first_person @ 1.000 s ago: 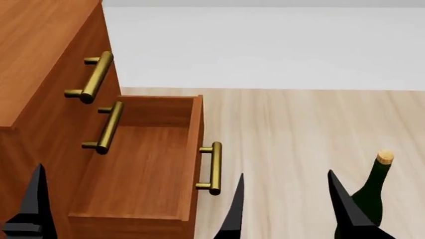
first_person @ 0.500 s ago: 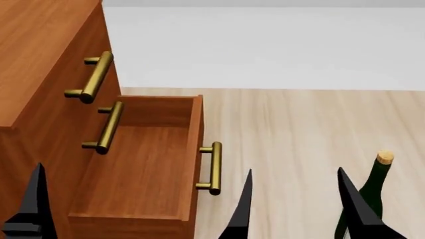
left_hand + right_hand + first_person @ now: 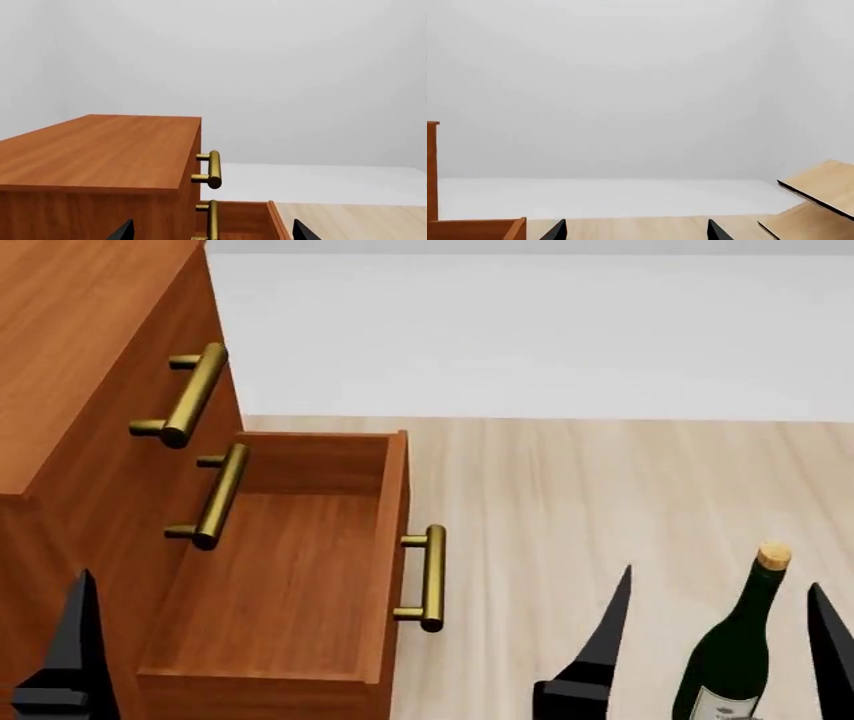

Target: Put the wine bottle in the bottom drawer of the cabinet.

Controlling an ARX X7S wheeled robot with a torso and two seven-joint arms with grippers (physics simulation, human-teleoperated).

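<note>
Your right gripper [image 3: 721, 635] stands with its jaws spread wide, one black finger on each side of the wine bottle [image 3: 737, 645], neither one visibly touching the glass in the head view. The bottle is upright on the pale wood floor [image 3: 574, 500], cork [image 3: 773, 557] on top, well to the right of the cabinet [image 3: 80, 360]. A strip of white label [image 3: 727, 706] shows at the lower edge of the head view; its print is too small to read. The bottom drawer [image 3: 287, 570] is pulled out and open at the top, its front panel and brass handle [image 3: 427, 578] facing the bottle, with bare floor between that handle and the nearer right finger. The two upper drawers sit closed, and their handles [image 3: 187, 395] stick out over the back of the open drawer. Your left gripper [image 3: 210, 231] also has its fingers held well apart, gripping nothing; in the left wrist view the tips frame the cabinet's front corner and the drawer's side wall. In the head view only one left finger [image 3: 74, 650] shows, beside the cabinet's front face. The right wrist view shows a pale plywood panel [image 3: 820, 200] off to one side, clear of the fingertips.
</note>
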